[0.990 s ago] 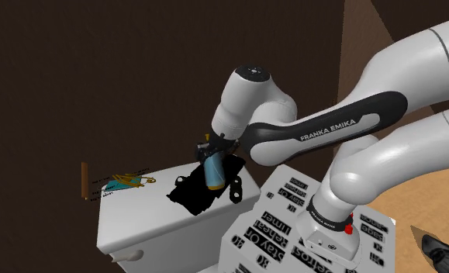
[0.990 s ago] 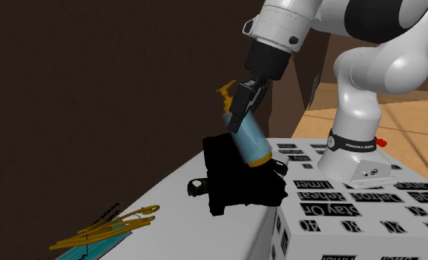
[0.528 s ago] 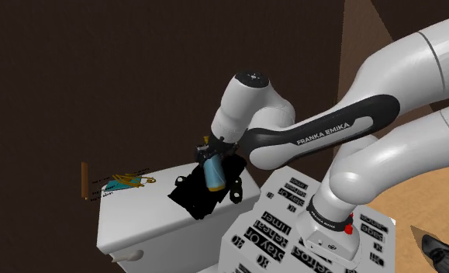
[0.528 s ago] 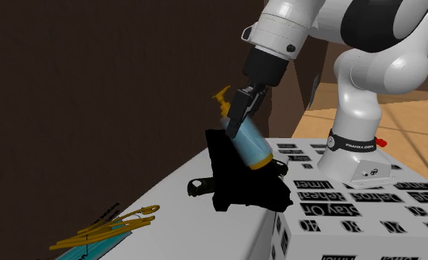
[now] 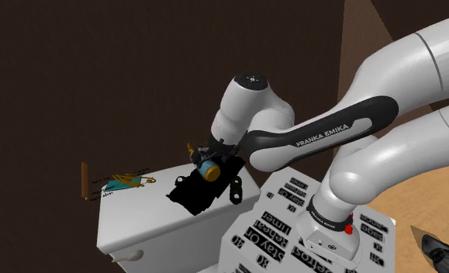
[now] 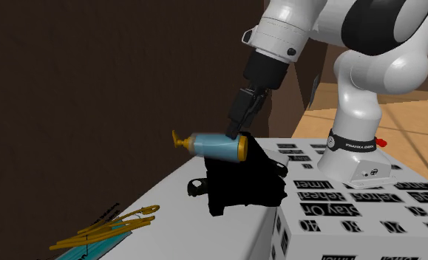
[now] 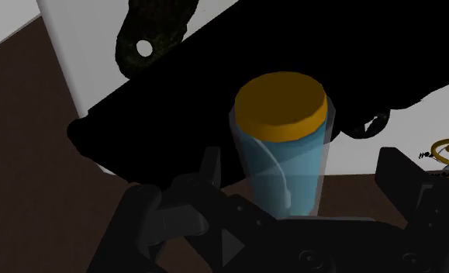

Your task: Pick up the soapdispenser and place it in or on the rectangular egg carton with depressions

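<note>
Arm (image 5: 323, 136) bows over black egg carton (image 6: 242, 185); pincer (image 6: 236, 128) gapes wide around level blue soap dispenser (image 6: 214, 145), pump toward second exterior view's nine o'clock.

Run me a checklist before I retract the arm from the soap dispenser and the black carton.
1. Jaws released: ok. In the wrist view they stand apart, with a gap on either side of the soap dispenser.
2. Dispenser upright: not ok. It lies sideways, pump pointing away from the stand.
3. Dispenser over the black egg carton: ok for its base end. In the second exterior view the pump end reaches past the carton's edge, against the dark wall.
4. Dispenser settled on the carton: cannot tell.
</note>
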